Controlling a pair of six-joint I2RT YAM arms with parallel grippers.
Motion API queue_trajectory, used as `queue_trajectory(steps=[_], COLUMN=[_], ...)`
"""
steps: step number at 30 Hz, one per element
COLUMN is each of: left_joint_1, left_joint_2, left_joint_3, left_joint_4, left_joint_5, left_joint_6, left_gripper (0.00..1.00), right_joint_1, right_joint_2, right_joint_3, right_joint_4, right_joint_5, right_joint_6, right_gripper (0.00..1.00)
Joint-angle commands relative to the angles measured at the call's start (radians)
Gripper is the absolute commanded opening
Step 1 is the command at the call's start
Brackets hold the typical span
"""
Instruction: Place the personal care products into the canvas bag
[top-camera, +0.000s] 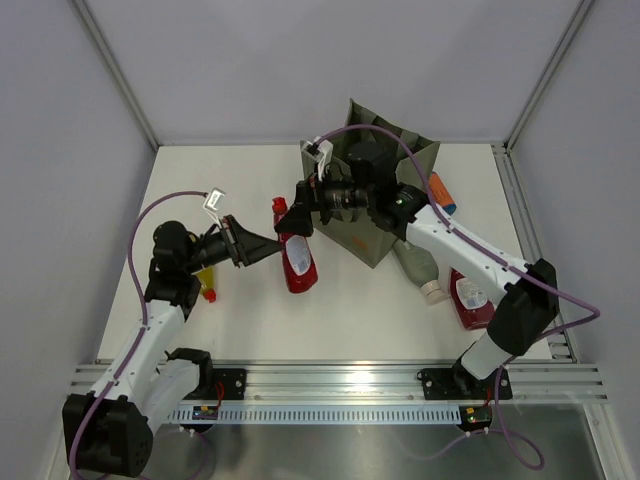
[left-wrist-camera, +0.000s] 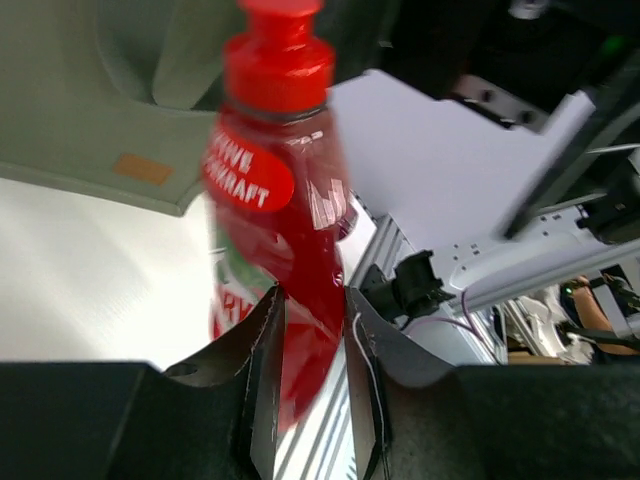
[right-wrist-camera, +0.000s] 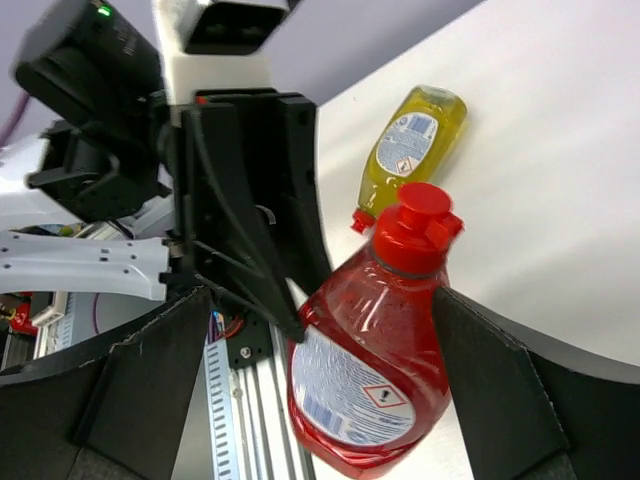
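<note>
A clear red bottle with a red cap (top-camera: 298, 262) sits between my two grippers, left of the olive canvas bag (top-camera: 362, 240). My left gripper (top-camera: 272, 246) is shut on its lower body; in the left wrist view (left-wrist-camera: 312, 295) the fingers pinch the bottle (left-wrist-camera: 280, 200). My right gripper (top-camera: 297, 215) is open, with its jaws wide on either side of the same bottle (right-wrist-camera: 370, 350) and not touching it in the right wrist view (right-wrist-camera: 320, 300). A grey-green bottle (top-camera: 418, 265), a dark red bottle with a white label (top-camera: 470, 298) and an orange bottle (top-camera: 441, 192) lie right of the bag.
A yellow bottle with a red cap (top-camera: 205, 278) lies on the table under my left arm, also in the right wrist view (right-wrist-camera: 415, 140). The bag's side with its orange mark (left-wrist-camera: 140, 168) stands just behind the red bottle. A metal rail (top-camera: 330, 385) runs along the near edge.
</note>
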Motion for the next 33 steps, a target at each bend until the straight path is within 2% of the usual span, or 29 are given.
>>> queue_trajectory(steps=[1, 3, 6, 7, 8, 11, 13, 14, 15, 16, 17, 19, 20, 21, 23, 24, 26, 29, 30, 31, 32, 33], left_joint_1=[-0.005, -0.008, -0.031, -0.038, -0.045, -0.055, -0.055, -0.054, -0.055, -0.055, -0.054, -0.054, -0.054, -0.054, -0.054, -0.054, -0.054, -0.054, -0.054, -0.052, -0.052, -0.052], left_joint_2=[-0.035, -0.034, -0.006, 0.006, 0.040, 0.097, 0.091, 0.080, 0.056, 0.040, 0.026, -0.012, -0.023, -0.033, -0.058, -0.066, -0.087, -0.116, -0.122, -0.127, -0.136, -0.141], left_joint_3=[0.056, 0.047, 0.008, -0.001, -0.009, -0.015, 0.020, 0.045, 0.071, 0.115, 0.132, 0.158, 0.178, 0.187, 0.212, 0.218, 0.226, 0.218, 0.209, 0.208, 0.206, 0.208], left_joint_4=[0.195, 0.201, 0.242, 0.253, 0.253, 0.244, 0.132, 0.042, -0.124, -0.193, -0.304, -0.383, -0.447, -0.481, -0.575, -0.606, -0.653, -0.707, -0.712, -0.716, -0.720, -0.724], left_joint_5=[0.048, 0.040, 0.020, 0.010, -0.003, -0.029, -0.065, -0.094, -0.157, -0.191, -0.264, -0.305, -0.323, -0.376, -0.432, -0.502, -0.575, -0.679, -0.697, -0.707, -0.713, -0.714], left_joint_6=[-0.066, -0.067, -0.079, -0.078, -0.074, -0.067, 0.015, 0.069, 0.177, 0.224, 0.261, 0.350, 0.371, 0.408, 0.442, 0.460, 0.468, 0.465, 0.465, 0.462, 0.460, 0.460], left_gripper=[0.00, 0.00, 0.00, 0.00, 0.00, 0.00, 0.01, 0.02, 0.02, 0.03, 0.10, 0.16, 0.24, 0.29, 0.36, 0.42, 0.50, 0.69, 0.76, 0.99, 0.99, 0.99], right_joint_1=[0.032, 0.043, 0.046, 0.052, 0.057, 0.063, 0.065, 0.065, 0.065, 0.065, 0.063, 0.063, 0.063, 0.063, 0.063, 0.063, 0.065, 0.094, 0.136, 0.160, 0.183, 0.203], right_joint_2=[0.100, 0.129, 0.163, 0.187, 0.203, 0.231, 0.209, 0.197, 0.182, 0.151, 0.134, 0.091, 0.080, 0.070, 0.079, 0.083, 0.070, 0.028, 0.024, 0.022, 0.020, 0.017], right_joint_3=[0.032, 0.032, -0.018, -0.018, -0.011, 0.024, 0.048, 0.052, 0.057, 0.057, 0.051, 0.037, 0.034, 0.028, 0.050, 0.049, 0.013, -0.133, -0.206, -0.240, -0.311, -0.345], right_joint_4=[-0.104, -0.141, -0.115, -0.124, -0.143, -0.210, -0.253, -0.273, -0.289, -0.319, -0.339, -0.418, -0.460, -0.498, -0.612, -0.675, -0.703, -0.672, -0.627, -0.600, -0.567, -0.521], right_joint_5=[-0.074, -0.052, -0.058, -0.066, -0.061, 0.020, 0.112, 0.179, 0.192, 0.206, 0.206, 0.148, 0.109, 0.079, 0.100, 0.120, 0.169, 0.302, 0.440, 0.510, 0.637, 0.693], right_joint_6=[-0.036, -0.057, -0.036, -0.056, -0.077, -0.151, -0.226, -0.255, -0.299, -0.373, -0.414, -0.523, -0.668, -0.712, -0.789, -0.801, -0.832, -0.846, -0.832, -0.812, -0.794, -0.771], right_gripper=[0.99, 0.98, 0.86, 0.76, 0.72, 0.72, 0.74, 0.77, 0.79, 0.80, 0.81, 0.89, 0.90, 0.91, 0.90, 0.89, 0.87, 0.90, 0.91, 0.96, 0.99, 0.99])
